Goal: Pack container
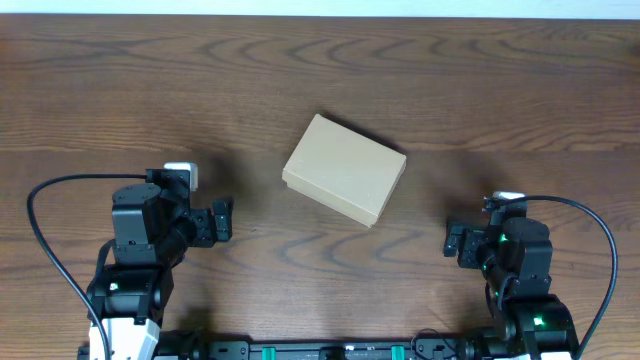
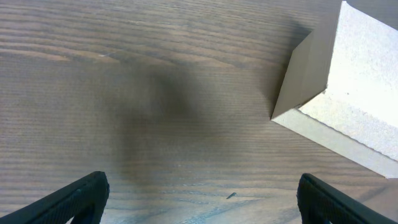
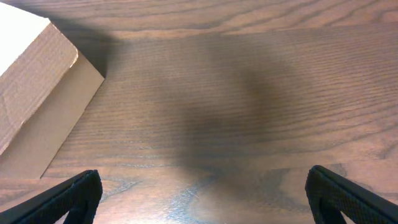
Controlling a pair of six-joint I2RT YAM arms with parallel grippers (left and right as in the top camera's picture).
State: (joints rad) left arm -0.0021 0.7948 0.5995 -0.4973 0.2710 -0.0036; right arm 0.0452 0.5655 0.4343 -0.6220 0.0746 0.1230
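The container (image 1: 345, 168) is a plain tan cardboard box, closed and lying turned at an angle in the middle of the table. It also shows at the right of the left wrist view (image 2: 339, 99) and at the left of the right wrist view (image 3: 37, 93). My left gripper (image 1: 222, 220) is open and empty, left of the box and apart from it; its fingers frame bare wood (image 2: 202, 196). My right gripper (image 1: 455, 240) is open and empty, right of the box and apart from it (image 3: 202, 199). No pens or tape roll are in view.
The brown wooden table (image 1: 320, 60) fills the view. Black cables loop from each arm near the front corners (image 1: 40, 215) (image 1: 600, 230).
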